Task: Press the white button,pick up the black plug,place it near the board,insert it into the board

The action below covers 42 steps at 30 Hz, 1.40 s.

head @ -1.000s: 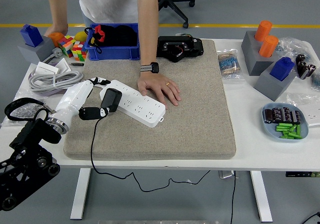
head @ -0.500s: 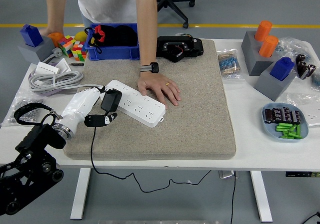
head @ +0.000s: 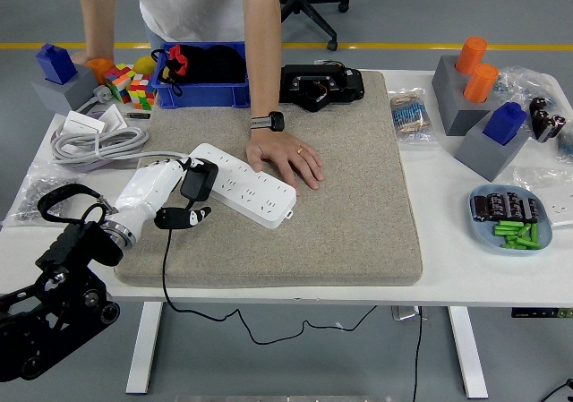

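While upright, black plug (head: 199, 180) sits unheld between left robot hand's fingers.

Left arm: we see it enter from the lower left corner, black links angled up and right.
Left hand (head: 166, 196): white shell, forearm tilted, fingers curled, dark fingertips (head: 183, 216) pointing right.
Right arm: we find none in view.
Person's hand (head: 285, 161): flat, palm down, fingers spread; watch at wrist.

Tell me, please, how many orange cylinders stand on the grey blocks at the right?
2: one on the far grey block, one just nearer beside it.
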### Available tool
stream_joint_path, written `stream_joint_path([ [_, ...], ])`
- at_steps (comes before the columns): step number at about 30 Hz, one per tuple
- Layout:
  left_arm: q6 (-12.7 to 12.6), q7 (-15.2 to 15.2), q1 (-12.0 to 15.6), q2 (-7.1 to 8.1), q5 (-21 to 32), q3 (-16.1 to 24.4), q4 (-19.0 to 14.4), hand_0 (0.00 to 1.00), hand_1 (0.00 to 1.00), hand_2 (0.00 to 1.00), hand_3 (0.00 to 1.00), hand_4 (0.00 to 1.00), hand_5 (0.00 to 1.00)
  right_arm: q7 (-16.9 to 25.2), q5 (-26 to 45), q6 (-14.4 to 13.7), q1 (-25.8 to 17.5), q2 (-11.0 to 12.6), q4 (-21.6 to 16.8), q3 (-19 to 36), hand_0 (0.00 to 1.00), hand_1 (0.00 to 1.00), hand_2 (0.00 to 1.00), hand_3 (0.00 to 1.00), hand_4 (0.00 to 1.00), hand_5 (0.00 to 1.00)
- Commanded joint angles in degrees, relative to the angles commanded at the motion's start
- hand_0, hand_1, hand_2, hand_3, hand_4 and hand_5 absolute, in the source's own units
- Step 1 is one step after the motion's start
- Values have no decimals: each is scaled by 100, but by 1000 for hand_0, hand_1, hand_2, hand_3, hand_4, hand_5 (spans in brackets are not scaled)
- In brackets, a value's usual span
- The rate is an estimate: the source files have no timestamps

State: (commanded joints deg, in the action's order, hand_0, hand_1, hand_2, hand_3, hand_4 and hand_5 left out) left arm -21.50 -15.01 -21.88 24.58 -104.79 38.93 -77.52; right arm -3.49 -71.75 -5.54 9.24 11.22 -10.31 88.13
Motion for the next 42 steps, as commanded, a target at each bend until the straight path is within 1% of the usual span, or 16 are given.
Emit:
stream_joint_path([
  [8, -18, -6, -75, -43, -20, -30, 129, 802, 823, 756, 740, 774, 121, -4, -4, -2, -5, -3, 0, 18, 619, 587, 578, 579, 638, 361],
  [20, -33, 25, -270, -197, 10, -197, 409, 797, 822, 754, 739, 771, 121, 2, -6, -5, -4, -11, 0, 42, 619, 587, 578, 579, 638, 361],
  [28, -25, 16, -380, -293, 63, -234, 508, 793, 820, 753, 737, 770, 122, 1, -8, -5, -11, -9, 0, 38, 619, 587, 578, 579, 638, 361],
  [34, -15, 18, -446, -339, 132, -300, 598, 790, 818, 752, 737, 770, 122, -1, -5, -5, -9, -12, 0, 41, 619, 587, 579, 579, 638, 361],
  [42, -8, 40, -609, -497, 284, -401, 878, 791, 816, 752, 737, 769, 123, -2, 2, -5, -5, -10, 0, 30, 619, 587, 579, 578, 638, 360],
])
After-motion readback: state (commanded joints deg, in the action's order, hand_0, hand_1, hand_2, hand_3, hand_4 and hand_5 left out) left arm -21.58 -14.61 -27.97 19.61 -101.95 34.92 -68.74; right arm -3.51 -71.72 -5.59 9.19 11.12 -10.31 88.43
